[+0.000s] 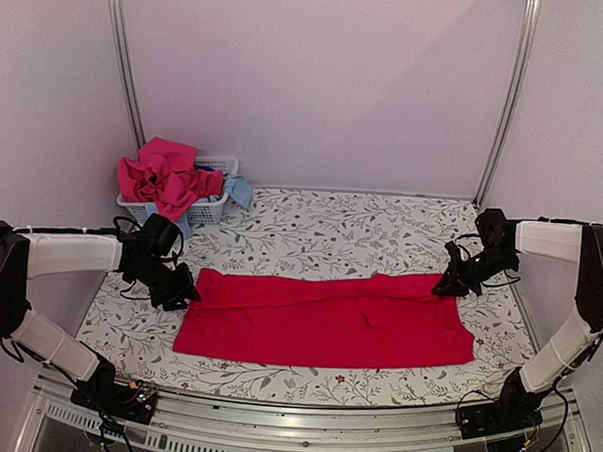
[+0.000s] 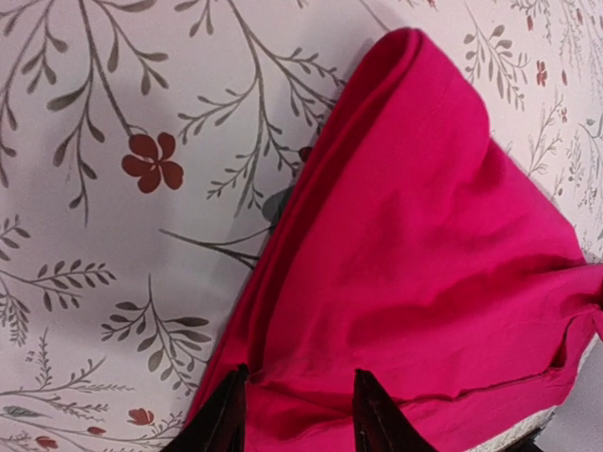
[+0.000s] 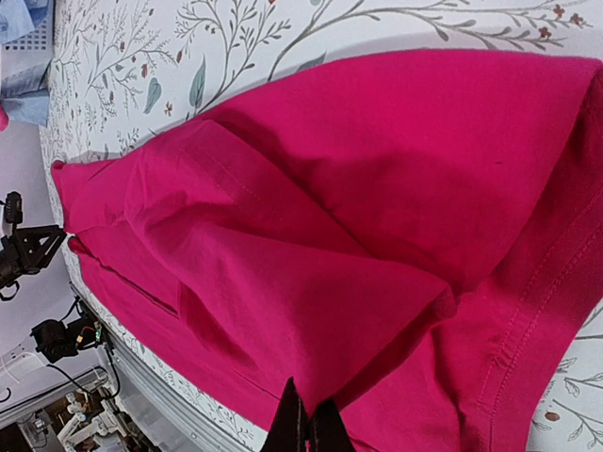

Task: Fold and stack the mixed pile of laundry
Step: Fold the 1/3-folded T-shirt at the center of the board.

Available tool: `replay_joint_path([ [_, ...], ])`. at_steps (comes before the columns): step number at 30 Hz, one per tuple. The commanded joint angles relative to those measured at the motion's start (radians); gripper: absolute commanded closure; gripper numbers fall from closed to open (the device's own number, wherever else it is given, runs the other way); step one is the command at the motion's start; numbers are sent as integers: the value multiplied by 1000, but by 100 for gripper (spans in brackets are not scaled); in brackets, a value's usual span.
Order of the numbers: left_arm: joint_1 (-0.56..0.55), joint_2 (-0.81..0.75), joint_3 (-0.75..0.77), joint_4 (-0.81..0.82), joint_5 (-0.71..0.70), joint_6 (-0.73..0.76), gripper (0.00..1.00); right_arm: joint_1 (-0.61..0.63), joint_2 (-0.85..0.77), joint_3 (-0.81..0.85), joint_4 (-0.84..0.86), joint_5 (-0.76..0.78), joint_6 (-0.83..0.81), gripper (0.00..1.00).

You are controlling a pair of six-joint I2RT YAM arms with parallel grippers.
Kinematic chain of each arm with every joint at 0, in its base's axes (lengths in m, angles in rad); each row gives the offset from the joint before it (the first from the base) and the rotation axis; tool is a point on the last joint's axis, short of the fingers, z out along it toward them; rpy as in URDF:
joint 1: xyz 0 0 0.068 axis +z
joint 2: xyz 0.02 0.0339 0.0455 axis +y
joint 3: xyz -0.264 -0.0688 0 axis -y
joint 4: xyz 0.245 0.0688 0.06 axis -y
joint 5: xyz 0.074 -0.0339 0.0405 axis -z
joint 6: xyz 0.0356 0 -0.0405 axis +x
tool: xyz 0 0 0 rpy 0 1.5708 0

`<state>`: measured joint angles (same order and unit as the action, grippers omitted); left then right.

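A large bright red garment [image 1: 327,322] lies flat across the middle of the table, folded lengthwise. My left gripper [image 1: 184,289] is at its left end. In the left wrist view the left gripper [image 2: 300,405] has its fingers apart, tips down on the red cloth [image 2: 424,245], which bunches between them. My right gripper [image 1: 445,286] is at the garment's far right corner. In the right wrist view the right gripper [image 3: 308,424] is shut on a raised fold of the red cloth [image 3: 377,188]. The rest of the laundry pile [image 1: 164,175], red-pink pieces and a light blue one [image 1: 238,190], fills the basket.
A white slatted basket [image 1: 207,210] stands at the back left corner on the flower-printed table cover [image 1: 331,237]. Walls close the table at the back and on both sides. A metal rail [image 1: 293,421] runs along the near edge.
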<state>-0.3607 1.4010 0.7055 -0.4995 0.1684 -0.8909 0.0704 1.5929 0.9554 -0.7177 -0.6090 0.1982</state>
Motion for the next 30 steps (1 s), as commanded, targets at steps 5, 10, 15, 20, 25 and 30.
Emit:
replay_joint_path([
  [5, 11, 56, 7, 8, -18, -6, 66, -4, -40, -18, -1, -2, 4, 100],
  [10, 12, 76, 20, -18, -34, -6, 67, -5, -39, -15, 0, -1, 6, 100],
  [15, 16, 76, 14, -7, -37, -2, 67, -5, -37, -19, 5, -1, 9, 100],
  [20, 16, 80, 35, 7, -33, 13, 78, -5, -36, -23, 7, 0, 9, 100],
  [25, 16, 63, 64, -9, -47, 18, 96, -6, -39, -13, 4, 9, 10, 100],
  [30, 17, 46, 118, -53, -66, 29, 100, -5, -44, 39, 1, 36, 18, 100],
])
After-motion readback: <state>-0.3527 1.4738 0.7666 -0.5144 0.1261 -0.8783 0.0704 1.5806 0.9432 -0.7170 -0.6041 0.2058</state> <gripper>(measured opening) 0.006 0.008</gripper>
